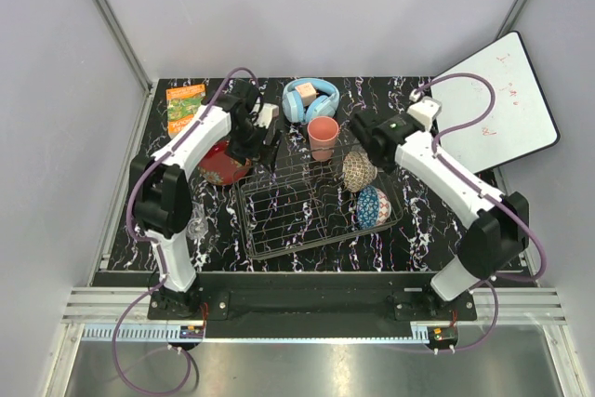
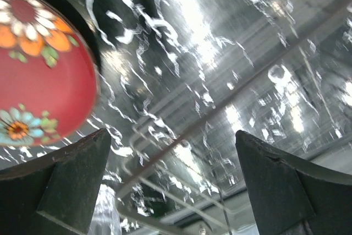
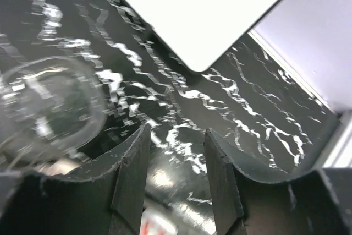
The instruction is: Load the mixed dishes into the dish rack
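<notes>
- At the right end of the dish rack (image 1: 288, 220): 2 bowls already in, beige-brown bowl (image 1: 359, 170) behind blue-patterned bowl (image 1: 373, 206). Both stand on edge, close together.
- rack sits mid-surface (image 1: 428, 220) btw the arms. Its long axis runs L–R, w/ the right end skewed a bit farther away.
- salmon-pink cup (image 1: 323, 137): upright, mouth up, at rack's far rim. Can't tell if in or just behind.
- still out: red floral bowl (image 1: 223, 165), on the surface just left of rack, its outside toward the left wrist cam.
- also out, prob.: clear glass piece (image 3: 49, 103) just left of the right fingers (image 3: 129, 174), blurred.
- left fingers (image 2: 71, 180): spread wide, holding nothing, near rack's far-left corner beside the red bowl.
- right fingers: approx half apart, nothing btw them.
- judged approx halfway: at least 2 items left to load.
</notes>
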Motion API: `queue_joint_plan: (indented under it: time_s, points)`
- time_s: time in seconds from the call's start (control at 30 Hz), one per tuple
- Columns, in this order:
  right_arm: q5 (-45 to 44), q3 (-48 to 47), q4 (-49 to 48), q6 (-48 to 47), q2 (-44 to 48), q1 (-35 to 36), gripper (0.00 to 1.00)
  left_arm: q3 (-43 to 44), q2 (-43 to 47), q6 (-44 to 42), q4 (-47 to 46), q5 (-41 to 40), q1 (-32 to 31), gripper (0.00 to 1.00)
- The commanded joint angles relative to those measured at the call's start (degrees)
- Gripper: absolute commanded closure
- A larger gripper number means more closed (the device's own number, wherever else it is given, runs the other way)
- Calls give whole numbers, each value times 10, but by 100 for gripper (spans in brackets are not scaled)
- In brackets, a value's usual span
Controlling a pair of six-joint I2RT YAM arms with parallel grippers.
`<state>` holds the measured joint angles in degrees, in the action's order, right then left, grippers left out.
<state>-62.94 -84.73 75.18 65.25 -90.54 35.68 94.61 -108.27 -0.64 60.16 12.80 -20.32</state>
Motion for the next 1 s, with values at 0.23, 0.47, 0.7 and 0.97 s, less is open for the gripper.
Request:
queue_joint_plan:
  time_s: [0.23, 0.47, 0.7, 0.97]
  points:
    - [169, 108, -158, -145, 35, -41, 44, 54, 108, -43, 131, 38, 34, 1]
    - [205, 183, -159, -148, 88, -42, 47, -67, 145, -78, 122, -26, 37, 1]
    - [258, 230, -151, -116, 177, -41, 48, -100, 146, -72, 97, -24, 37, 1]
    - [322, 257, -160, -130, 234, -41, 48, -94, 110, -58, 76, -10, 22, 1]
